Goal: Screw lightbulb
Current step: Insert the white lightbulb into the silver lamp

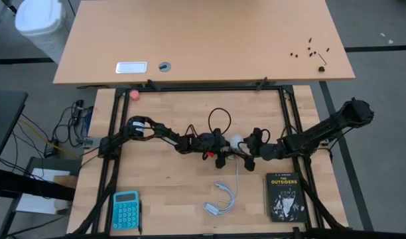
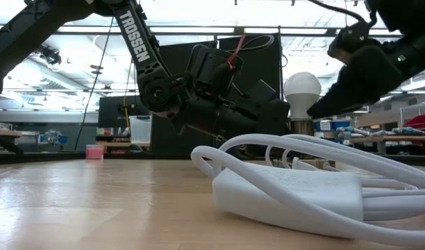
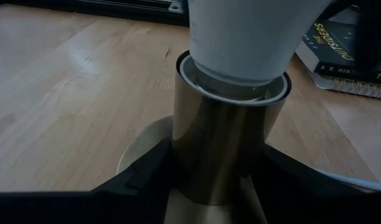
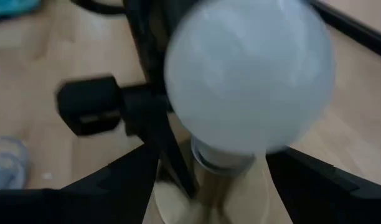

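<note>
At table centre, lightbulb [image 3: 240, 37] sits in socket [image 3: 218, 143]; left end effector [image 3: 209, 171] clamps socket, right end effector [image 4: 209, 180] apart.

The book [image 1: 284, 196] reads "THE OUTSIDERS"; the left arm [image 2: 139, 42] reads "TROSSEN".

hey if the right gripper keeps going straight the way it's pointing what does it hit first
Probably the lightbulb: it sits dead ahead of the right gripper, seated in the metal socket the left gripper clamps.
</note>
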Robot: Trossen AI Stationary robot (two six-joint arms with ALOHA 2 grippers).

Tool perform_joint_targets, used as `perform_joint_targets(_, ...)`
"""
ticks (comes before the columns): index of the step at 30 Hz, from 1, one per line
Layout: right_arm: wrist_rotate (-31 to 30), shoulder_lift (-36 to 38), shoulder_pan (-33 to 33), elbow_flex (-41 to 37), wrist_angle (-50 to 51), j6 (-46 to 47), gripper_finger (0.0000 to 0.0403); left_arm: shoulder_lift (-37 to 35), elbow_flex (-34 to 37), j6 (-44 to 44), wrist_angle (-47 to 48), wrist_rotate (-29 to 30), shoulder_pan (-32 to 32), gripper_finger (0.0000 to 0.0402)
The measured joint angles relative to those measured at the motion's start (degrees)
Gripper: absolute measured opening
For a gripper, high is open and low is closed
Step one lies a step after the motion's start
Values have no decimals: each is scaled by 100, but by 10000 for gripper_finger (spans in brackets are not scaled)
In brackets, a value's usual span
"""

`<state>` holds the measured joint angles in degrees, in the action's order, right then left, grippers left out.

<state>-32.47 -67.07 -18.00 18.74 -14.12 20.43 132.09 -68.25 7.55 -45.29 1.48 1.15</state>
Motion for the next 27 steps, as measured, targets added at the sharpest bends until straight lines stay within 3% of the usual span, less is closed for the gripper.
perform_joint_targets(17, 148, -4, -114, 0, -48, 329, 308, 2, 1, 459, 0, 978, -5, 204)
perform_joint_targets(27, -240, -7, -48, -2, 510, 814, 308, 2, 0, 377, -13, 959, 2, 204)
